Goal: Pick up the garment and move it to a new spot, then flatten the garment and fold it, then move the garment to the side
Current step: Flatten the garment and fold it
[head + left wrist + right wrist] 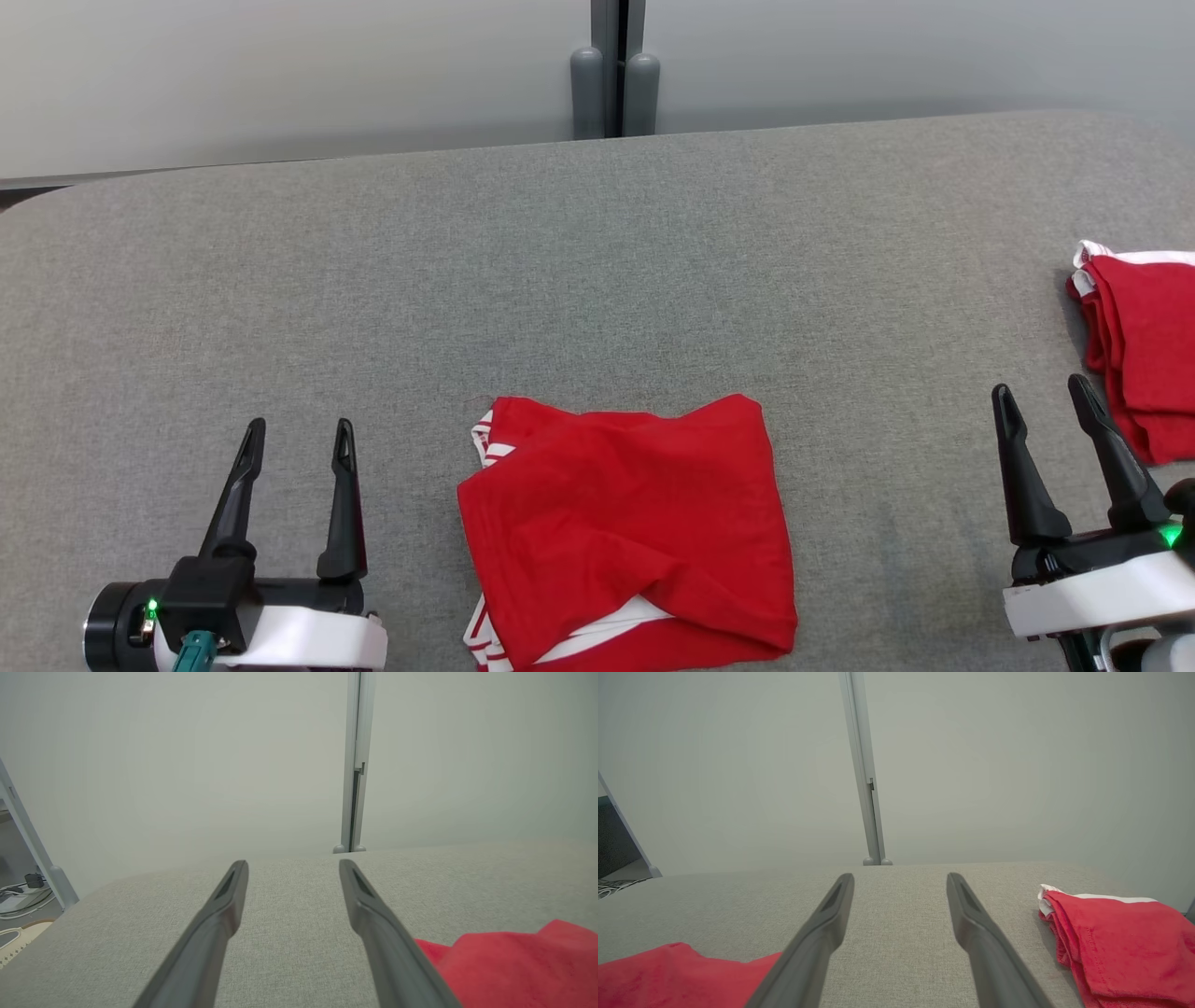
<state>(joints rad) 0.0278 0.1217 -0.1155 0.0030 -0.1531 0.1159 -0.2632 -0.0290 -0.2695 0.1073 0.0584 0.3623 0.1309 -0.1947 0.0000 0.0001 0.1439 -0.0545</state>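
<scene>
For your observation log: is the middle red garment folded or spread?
Folded, roughly: the middle red garment is doubled over, striped trim peeking from beneath.

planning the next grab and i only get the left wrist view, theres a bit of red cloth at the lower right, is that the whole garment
Observer: No. The head view shows the red garment as a rumpled, loosely folded piece with white stripes at its edges, lying at the middle of the near side of the grey table.
Operator: is the right gripper on it
Observer: No. The right gripper stands open off to that garment's right, with nothing between its fingers.
Operator: anything else on the table
Observer: Yes, a second red garment, folded and with white trim, lies at the table's right side, just beyond the right gripper.
</scene>
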